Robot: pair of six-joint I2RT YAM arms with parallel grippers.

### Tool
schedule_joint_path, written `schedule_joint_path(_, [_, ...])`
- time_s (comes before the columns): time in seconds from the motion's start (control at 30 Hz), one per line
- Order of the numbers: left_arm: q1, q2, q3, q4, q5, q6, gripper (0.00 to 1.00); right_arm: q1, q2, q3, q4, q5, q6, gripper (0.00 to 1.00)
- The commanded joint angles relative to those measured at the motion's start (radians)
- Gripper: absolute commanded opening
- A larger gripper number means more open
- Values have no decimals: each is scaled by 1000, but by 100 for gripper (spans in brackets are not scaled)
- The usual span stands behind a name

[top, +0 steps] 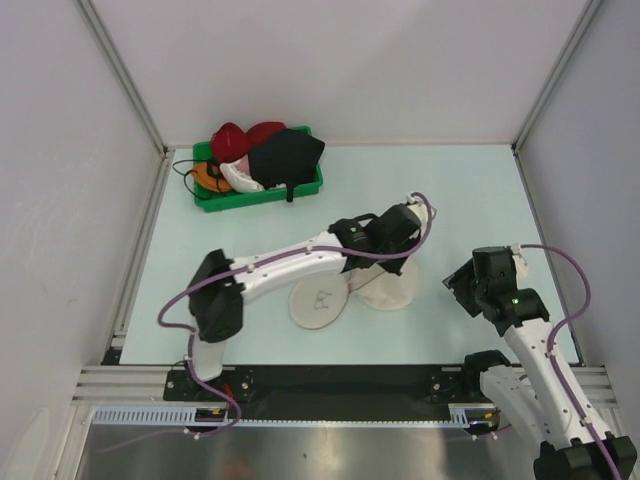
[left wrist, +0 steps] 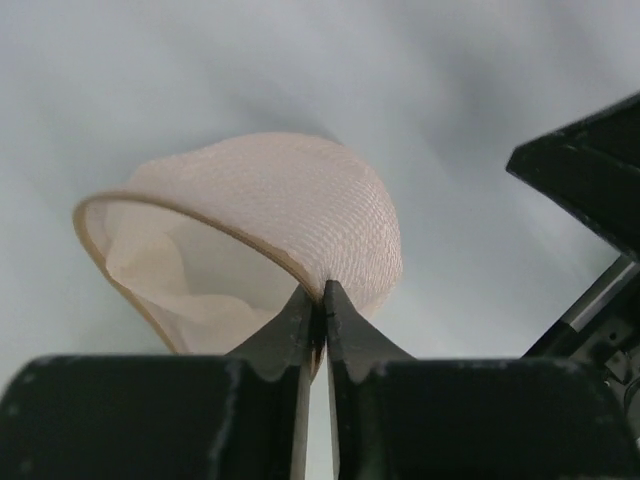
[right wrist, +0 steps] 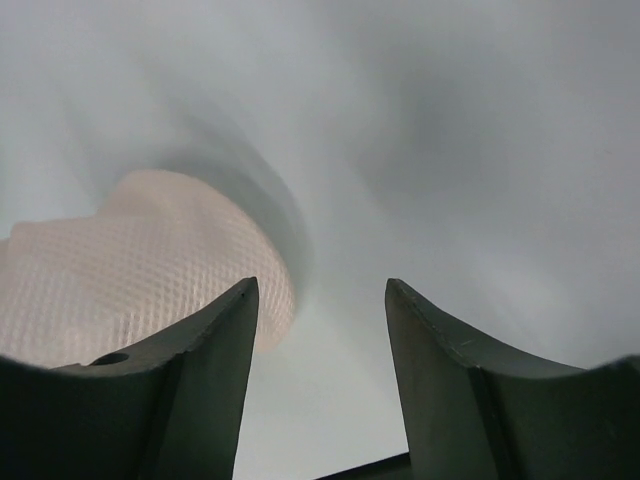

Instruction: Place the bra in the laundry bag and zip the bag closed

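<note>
The cream mesh laundry bag (top: 392, 288) lies open at the table's middle, its disc lid (top: 320, 300) flat beside it on the left. My left gripper (top: 392, 262) is shut on the bag's rim; in the left wrist view the pinched rim (left wrist: 318, 290) holds the dome (left wrist: 290, 205) open. The black bra (top: 288, 155) lies on top of other bras in the green bin (top: 262, 192) at the back left. My right gripper (top: 458, 285) is open and empty, right of the bag; the bag shows in the right wrist view (right wrist: 140, 260) left of the fingers.
The green bin also holds red (top: 240, 138), white (top: 240, 176) and orange (top: 208, 176) bras. White walls with metal posts enclose the table on three sides. A black strip runs along the near edge by the arm bases.
</note>
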Motion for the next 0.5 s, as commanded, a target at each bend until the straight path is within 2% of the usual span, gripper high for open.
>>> schedule_joint_path(0.0, [-7,143,130,-1,57,30,19,-68,-36,-20,-149,54,77,60])
schedule_joint_path(0.03, [-7,142,132,-1,47,22,36,-75,-41,-17,-156,65,72,61])
schedule_joint_path(0.07, [-9,127,126,11,37,19,47,-80,-53,-14,-157,68,50,61])
schedule_joint_path(0.1, [-7,76,94,21,28,13,64,-82,-61,-11,-168,76,45,62])
schedule_joint_path(0.27, [-3,-163,-82,77,62,-9,88,-83,-82,47,-188,133,-21,65])
schedule_joint_path(0.3, [0,-250,-114,81,76,-22,96,-85,-82,57,-143,120,-97,67])
schedule_joint_path(0.37, [4,-344,-234,118,112,-42,99,-83,-82,58,-44,-45,-234,72])
schedule_joint_path(0.4, [8,-387,-278,136,123,-70,100,-83,-63,55,62,-133,-344,73])
schedule_joint_path(0.43, [14,-474,-324,153,131,-90,99,-83,-44,54,109,-297,-375,77])
schedule_joint_path(0.47, [43,-511,-419,187,177,-111,99,-83,-23,57,146,-352,-398,78])
